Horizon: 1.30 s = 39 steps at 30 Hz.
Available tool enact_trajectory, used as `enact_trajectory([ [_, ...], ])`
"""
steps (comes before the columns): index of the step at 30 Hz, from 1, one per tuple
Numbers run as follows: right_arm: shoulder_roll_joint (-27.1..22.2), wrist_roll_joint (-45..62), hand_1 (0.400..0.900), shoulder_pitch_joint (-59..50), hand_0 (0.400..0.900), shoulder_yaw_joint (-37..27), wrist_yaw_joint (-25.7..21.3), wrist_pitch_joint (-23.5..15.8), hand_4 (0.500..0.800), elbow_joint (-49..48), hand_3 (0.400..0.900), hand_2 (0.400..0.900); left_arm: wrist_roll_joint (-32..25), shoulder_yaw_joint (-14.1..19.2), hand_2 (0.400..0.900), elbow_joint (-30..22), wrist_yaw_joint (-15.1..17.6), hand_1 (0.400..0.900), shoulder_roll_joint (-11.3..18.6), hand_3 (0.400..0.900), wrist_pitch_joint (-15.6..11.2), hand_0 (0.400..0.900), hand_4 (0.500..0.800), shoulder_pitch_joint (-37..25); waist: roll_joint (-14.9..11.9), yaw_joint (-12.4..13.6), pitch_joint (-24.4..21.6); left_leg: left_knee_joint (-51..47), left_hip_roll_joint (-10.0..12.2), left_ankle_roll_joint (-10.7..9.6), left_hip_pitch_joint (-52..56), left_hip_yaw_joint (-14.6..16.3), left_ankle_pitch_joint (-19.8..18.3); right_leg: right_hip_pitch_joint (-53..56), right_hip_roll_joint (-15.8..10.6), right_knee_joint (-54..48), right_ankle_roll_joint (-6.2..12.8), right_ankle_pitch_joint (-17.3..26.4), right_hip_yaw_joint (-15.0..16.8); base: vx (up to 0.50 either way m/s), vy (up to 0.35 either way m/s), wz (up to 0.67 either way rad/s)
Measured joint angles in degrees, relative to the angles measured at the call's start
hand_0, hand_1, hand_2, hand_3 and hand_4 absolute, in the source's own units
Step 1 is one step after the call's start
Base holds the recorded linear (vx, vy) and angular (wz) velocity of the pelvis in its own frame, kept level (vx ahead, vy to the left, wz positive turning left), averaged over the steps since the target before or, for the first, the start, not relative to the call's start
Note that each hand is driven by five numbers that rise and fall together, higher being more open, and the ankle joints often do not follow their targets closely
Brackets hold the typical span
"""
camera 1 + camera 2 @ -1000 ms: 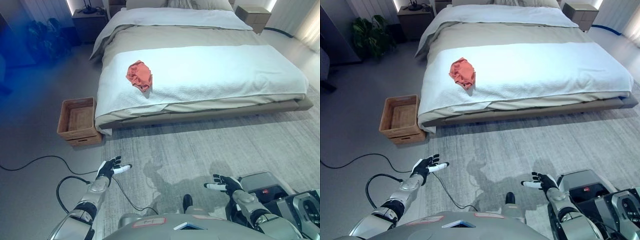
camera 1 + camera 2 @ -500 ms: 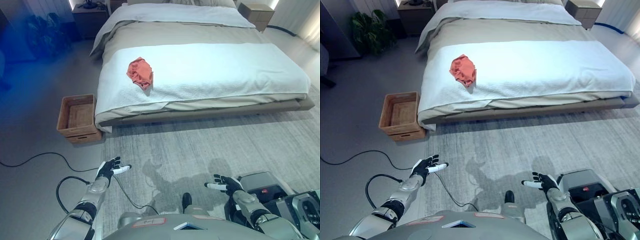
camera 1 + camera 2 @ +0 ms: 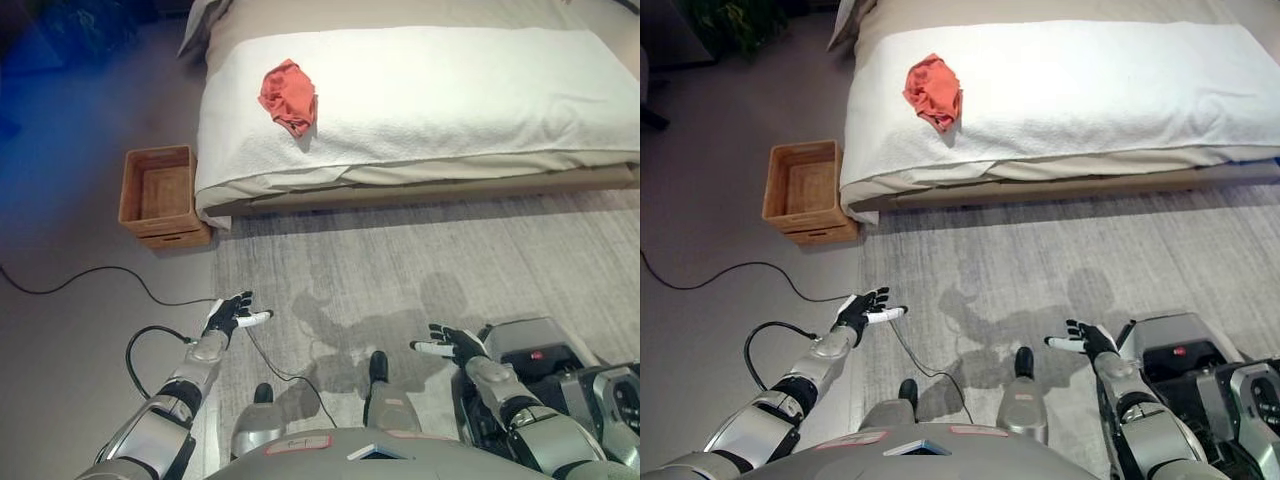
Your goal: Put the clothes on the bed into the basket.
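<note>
A crumpled red-orange garment (image 3: pixel 288 94) lies on the white cover of the bed (image 3: pixel 450 100), near its left front corner. A brown wicker basket (image 3: pixel 160 194) stands empty on the floor by that corner. My left hand (image 3: pixel 229 314) is open, high over the floor at the lower left, far from both. My right hand (image 3: pixel 447 346) is open and empty at the lower right, over the rug.
A grey rug (image 3: pixel 400 260) covers the floor between me and the bed. A grey machine with a red button (image 3: pixel 530 350) sits on the rug at my right. A potted plant (image 3: pixel 735 18) stands at the far left.
The camera has tilted down and moved closer, so the bed and basket sit higher in view. Both hands stay open in much the same pose.
</note>
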Motion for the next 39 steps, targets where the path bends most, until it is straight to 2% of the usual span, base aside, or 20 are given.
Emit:
enact_trajectory([
  [1,0.1,-0.1,0.900,0.5,0.900,-0.3,-0.1,0.0,0.800,0.6,0.900,0.900,0.0,0.0,0.900,-0.1,-0.2,0.900,-0.1,0.900,0.0,0.900,0.800,-0.2,-0.7,0.0,0.8,2.9,-2.3,2.6,0.2,0.5,-1.6,-0.4,-2.0,2.8,0.12,0.2,1.0,0.05,0.320,-0.06],
  [4,-0.8,-0.1,0.900,-0.1,0.900,-0.9,0.1,-0.2,0.800,1.2,0.900,0.900,0.1,-0.2,0.900,0.4,-0.6,0.900,-1.8,0.900,0.0,0.900,0.800,-0.6,3.1,-0.3,3.0,11.2,-2.1,4.0,-2.2,1.3,-7.1,-5.6,-2.3,13.3,0.50,7.5,2.0,0.11,0.169,-0.09],
  [6,0.3,-0.1,0.900,1.0,0.900,-0.9,1.0,0.3,0.800,1.3,0.900,0.900,0.1,0.0,0.900,0.5,-0.5,0.900,-1.3,0.900,0.0,0.900,0.800,-0.7,3.5,-0.5,3.2,9.4,-3.0,5.1,-0.5,1.5,-7.4,-8.0,-2.8,16.2,0.57,12.7,2.0,0.21,0.072,-0.11],
  [8,1.0,-0.2,0.900,2.0,0.900,-0.7,1.8,0.6,0.800,1.5,0.900,0.900,0.1,0.3,0.900,1.0,-0.5,0.900,-0.3,0.900,0.0,0.900,0.800,-0.3,3.4,-0.6,3.4,4.9,-3.0,8.0,2.4,1.9,-5.8,-10.6,-2.2,19.0,2.12,11.5,1.1,0.32,-0.086,0.02],
  [10,0.8,-0.1,0.900,2.0,0.900,-1.4,2.0,0.7,0.800,1.4,0.900,0.900,0.1,0.7,0.900,1.8,-0.4,0.900,0.4,0.900,0.1,0.900,0.800,-0.3,3.5,-1.5,3.9,2.8,-3.0,9.9,3.2,1.7,-4.8,-9.1,-0.9,12.8,4.81,9.3,0.0,0.26,-0.062,0.16],
  [12,0.7,-0.1,0.900,2.2,0.900,-2.8,1.8,0.7,0.800,1.6,0.900,0.900,0.1,0.8,0.900,3.0,-0.4,0.900,0.4,0.900,0.0,0.900,0.800,-0.3,3.0,-3.0,4.5,2.0,-3.0,10.0,4.2,1.2,-4.8,-7.1,-0.2,4.2,4.95,9.2,-1.4,0.22,-0.004,0.32],
  [13,0.9,-0.1,0.900,2.4,0.900,-2.8,1.8,0.6,0.800,1.8,0.900,0.900,0.1,0.8,0.900,3.7,-0.4,0.900,0.5,0.900,0.0,0.900,0.800,-0.3,2.7,-3.2,4.9,1.7,-3.0,9.7,5.0,1.0,-5.0,-4.9,0.2,-0.4,5.28,8.8,-1.6,0.22,0.027,0.43],
  [14,1.3,-0.1,0.900,3.2,0.900,-3.1,1.8,0.6,0.800,2.0,0.900,0.900,0.1,0.7,0.900,4.5,-0.4,0.900,0.5,0.900,0.0,0.900,0.800,-0.2,1.6,-3.5,5.0,1.0,-3.3,8.4,5.7,0.1,-5.4,-2.1,0.6,-3.6,6.97,5.1,-2.1,0.19,0.008,0.38],
  [15,2.3,-0.1,0.900,4.9,0.900,-4.0,1.7,0.5,0.800,2.3,0.900,0.900,0.2,0.7,0.900,5.0,-0.5,0.900,0.8,0.900,0.0,0.900,0.800,-0.1,-1.0,-4.4,3.8,-0.3,-4.3,6.4,6.8,-0.8,-5.6,0.0,0.1,-4.0,6.45,-3.6,-2.5,0.18,-0.001,0.33],
  [16,2.3,0.0,0.900,4.9,0.900,-4.7,1.4,0.5,0.800,2.8,0.900,0.900,0.2,0.9,0.900,5.3,-0.2,0.900,-0.1,0.900,-0.1,0.900,0.800,-0.4,-0.6,-4.9,4.1,1.5,-3.9,4.4,7.0,-1.5,-5.5,0.0,0.2,-3.5,6.36,-2.3,-2.9,0.18,-0.018,0.21],
  [18,0.7,0.2,0.900,4.2,0.900,-4.4,1.1,0.4,0.800,3.2,0.900,0.900,0.2,0.7,0.900,5.4,-0.5,0.900,-2.2,0.900,0.0,0.900,0.800,-0.5,1.3,-5.1,4.2,10.9,-3.2,3.2,3.8,-0.1,-8.8,0.2,2.4,-3.1,6.25,-2.3,-1.9,0.26,-0.050,0.21],
  [19,0.0,0.9,0.900,4.0,0.900,-4.4,1.0,0.3,0.800,2.9,0.900,0.900,0.2,0.8,0.900,5.3,-0.5,0.900,-3.2,0.900,0.0,0.900,0.800,-0.5,2.5,-5.6,4.0,10.3,-1.2,1.8,4.6,-0.3,-10.5,0.8,4.1,-2.0,5.50,-1.7,-2.2,0.24,-0.052,0.21],
  [20,0.1,1.5,0.900,4.0,0.900,-4.4,0.9,0.3,0.800,2.9,0.900,0.900,0.2,0.9,0.900,5.1,-0.5,0.900,-3.4,0.900,0.0,0.900,0.800,-0.6,2.5,-6.3,3.9,9.0,-1.0,0.8,6.3,-0.4,-11.0,1.2,4.5,-0.5,4.28,-0.7,-2.4,0.16,-0.029,0.13],
  [21,0.1,1.7,0.900,4.0,0.900,-4.4,0.9,0.1,0.800,3.0,0.900,0.900,0.2,0.9,0.900,4.7,-0.5,0.900,-3.4,0.900,-0.1,0.900,0.800,-0.8,1.7,-6.5,3.8,8.0,-1.0,0.8,7.7,-0.4,-10.9,1.2,4.5,0.8,2.28,1.2,-2.4,0.24,-0.043,0.24],
  [24,-1.1,2.7,0.900,3.6,0.900,-4.5,0.7,-0.1,0.800,2.1,0.900,0.900,0.3,1.2,0.900,4.0,-0.4,0.900,-3.8,0.900,-0.5,0.900,0.800,-1.8,2.6,-7.5,3.5,5.3,0.4,0.6,9.8,-1.0,-11.1,0.6,5.4,3.8,1.68,0.0,-1.9,0.24,-0.070,0.27],
  [27,-1.7,4.1,0.900,3.6,0.900,-4.4,0.6,0.0,0.800,0.9,0.900,0.900,0.2,2.6,0.900,4.2,0.3,0.900,-3.7,0.900,-0.5,0.900,0.800,-3.1,4.9,-8.5,3.9,3.0,1.7,0.7,11.3,-2.6,-10.3,-7.9,5.5,17.9,1.61,-4.1,-1.6,0.29,-0.162,0.35],
  [31,-0.7,4.1,0.900,4.9,0.900,-3.8,0.9,0.0,0.800,0.8,0.900,0.900,-0.1,3.4,0.900,4.3,1.9,0.900,-1.8,0.900,-0.4,0.900,0.800,-3.4,5.2,-10.1,2.3,0.8,5.1,0.7,11.2,-6.8,-10.4,-9.3,9.4,11.9,0.94,-4.9,-2.3,0.27,-0.138,0.34],
  [33,-1.5,4.1,0.900,3.9,0.900,-4.5,0.5,0.0,0.800,1.2,0.900,0.900,-0.1,2.7,0.900,4.7,2.2,0.900,-2.5,0.900,-0.4,0.900,0.800,-3.5,7.8,-10.0,2.2,0.5,8.0,-0.6,10.6,-7.9,-8.4,-9.8,11.3,13.7,-0.89,-7.9,-4.1,0.31,-0.174,0.08],
  [37,-1.8,4.3,0.900,1.5,0.900,-4.5,0.5,-0.9,0.800,1.1,0.900,0.900,-0.1,2.8,0.900,5.5,2.3,0.900,-3.2,0.900,-0.4,0.900,0.800,-3.6,8.6,-9.2,0.8,6.0,10.6,-5.8,7.8,-9.2,-2.7,-9.6,14.4,15.1,-4.99,-11.0,-6.1,0.30,-0.228,0.02],
  [39,-1.9,4.3,0.900,0.3,0.900,-4.5,0.6,-1.2,0.800,0.9,0.900,0.900,-0.6,2.9,0.900,5.4,2.3,0.900,-3.2,0.900,-0.4,0.900,0.800,-4.3,7.8,-8.8,0.7,13.0,10.8,-5.9,5.3,-10.0,-1.0,-8.7,15.9,16.0,-7.51,-11.8,-5.9,0.38,-0.361,-0.02],
])
